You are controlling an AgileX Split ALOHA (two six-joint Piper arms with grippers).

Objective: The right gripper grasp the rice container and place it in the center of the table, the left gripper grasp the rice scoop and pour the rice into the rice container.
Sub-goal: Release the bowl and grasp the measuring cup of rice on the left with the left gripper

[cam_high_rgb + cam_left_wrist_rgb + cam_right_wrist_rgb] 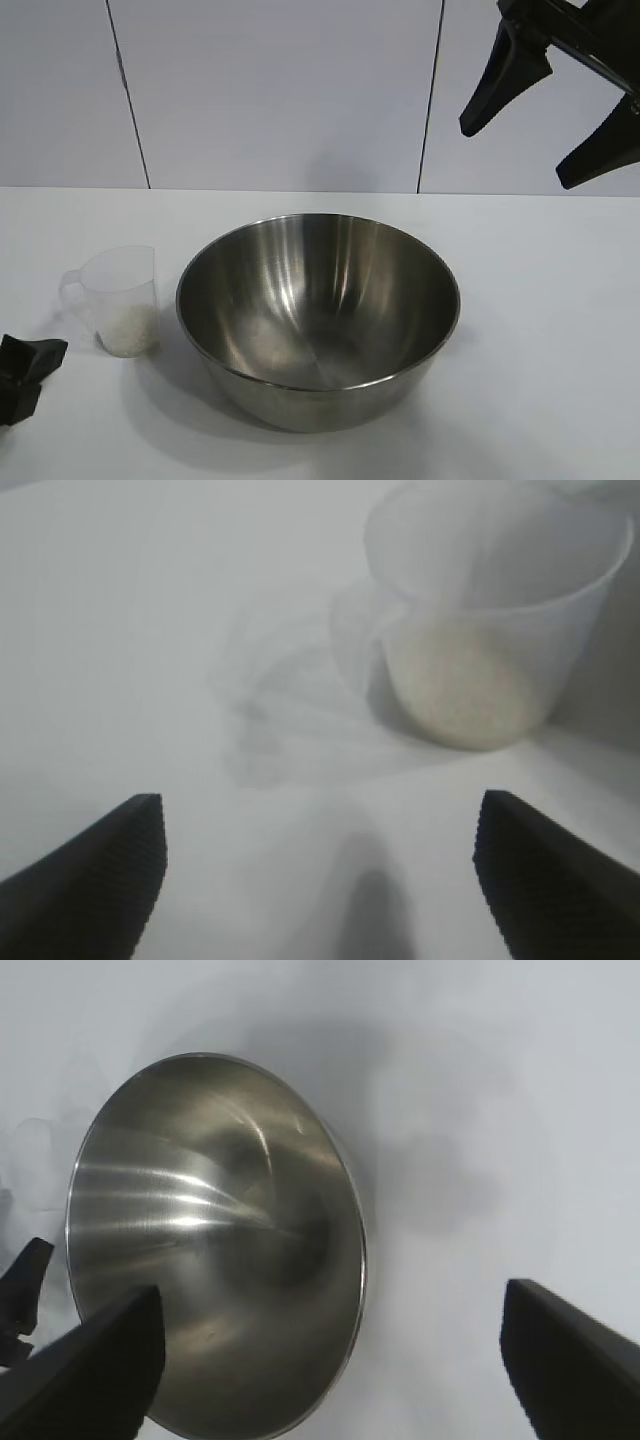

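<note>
Bowl [318, 320] at the centre of the table [540, 330], scoop [118, 298] with rice [130, 330] just left of it; left gripper [318, 865] spread wide near the scoop; right gripper [548, 118] splayed, raised far right

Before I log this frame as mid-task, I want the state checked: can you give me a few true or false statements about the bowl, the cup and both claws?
1. The rice container sits on the table with no rice inside. False: it holds rice.
2. The rice scoop lies tipped on its side. False: it stands upright beside the bowl, at the exterior view's left.
3. The rice is in the bottom of the scoop. True.
4. The left claw is shut on the scoop's handle. False: it is open, low at the table edge, apart from the scoop.
5. The right claw grips the bowl's rim. False: it hangs open above and to the right, holding nothing.
</note>
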